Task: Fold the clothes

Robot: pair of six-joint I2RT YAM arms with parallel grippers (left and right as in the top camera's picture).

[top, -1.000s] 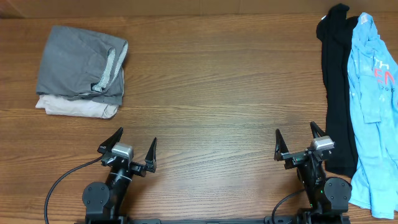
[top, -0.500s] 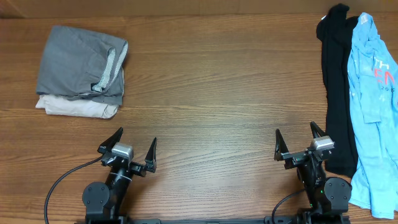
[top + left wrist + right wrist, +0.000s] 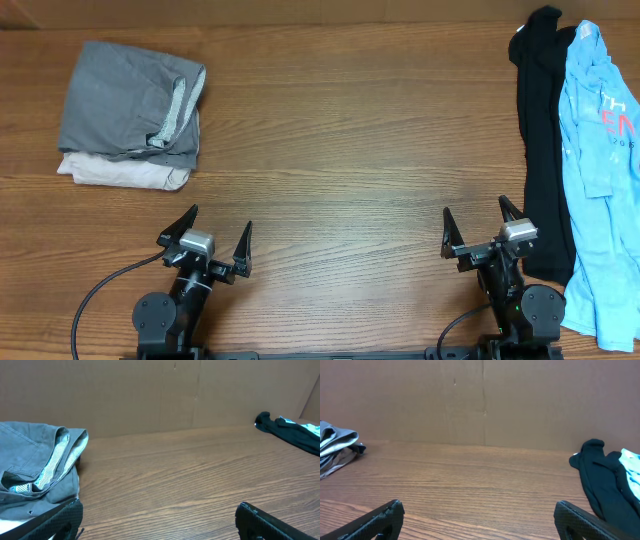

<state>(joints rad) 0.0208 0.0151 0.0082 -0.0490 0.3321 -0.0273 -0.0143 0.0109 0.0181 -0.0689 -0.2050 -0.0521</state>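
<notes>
The light sky-blue T-shirt (image 3: pixel 600 170) with red and white lettering lies crumpled in a long strip at the table's far right edge, partly cut off by the frame; a sliver shows in the right wrist view (image 3: pixel 632 462). My left gripper (image 3: pixel 207 238) is open and empty at the front left, far from the shirt. My right gripper (image 3: pixel 478 228) is open and empty at the front right, a short way left of the shirt. Both show open in the left wrist view (image 3: pixel 160 522) and the right wrist view (image 3: pixel 480 520).
A long black garment (image 3: pixel 540 140) lies just left of the T-shirt, between it and my right gripper. A folded grey garment (image 3: pixel 125 100) sits on a folded beige one (image 3: pixel 120 173) at the back left. A brown cardboard wall (image 3: pixel 480 400) stands behind the wooden table (image 3: pixel 340 150).
</notes>
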